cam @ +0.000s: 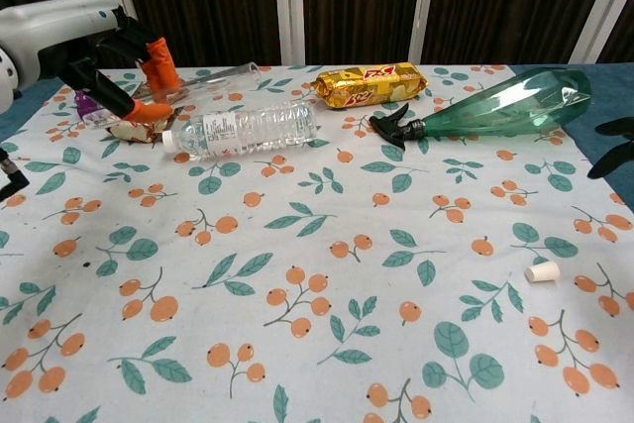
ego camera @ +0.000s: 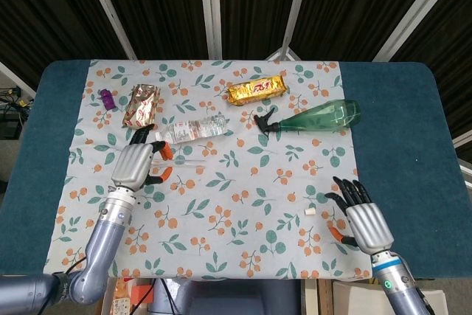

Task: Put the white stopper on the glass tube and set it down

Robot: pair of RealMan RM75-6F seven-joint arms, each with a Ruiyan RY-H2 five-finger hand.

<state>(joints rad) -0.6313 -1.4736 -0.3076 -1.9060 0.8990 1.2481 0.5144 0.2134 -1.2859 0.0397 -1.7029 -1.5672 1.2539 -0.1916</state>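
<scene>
The glass tube [cam: 216, 73] is off the cloth and roughly level, pinched near its middle between my left hand's [cam: 104, 52] orange-tipped fingers. In the head view that left hand [ego camera: 135, 165] hovers over the cloth's left side, and the tube [ego camera: 186, 161] shows only faintly, pointing right. The white stopper [ego camera: 310, 212] lies loose on the cloth at the front right, small and tapered [cam: 541, 270]. My right hand [ego camera: 364, 223] is just right of the stopper with its fingers spread and nothing in it. Only its dark fingertips [cam: 614, 146] enter the chest view.
A clear water bottle [ego camera: 193, 128] lies just behind the left hand. A green spray bottle [ego camera: 313, 117] and a gold biscuit pack [ego camera: 256, 90] lie further back. A brown wrapper [ego camera: 141, 105] and a small purple object [ego camera: 108, 98] sit at the back left.
</scene>
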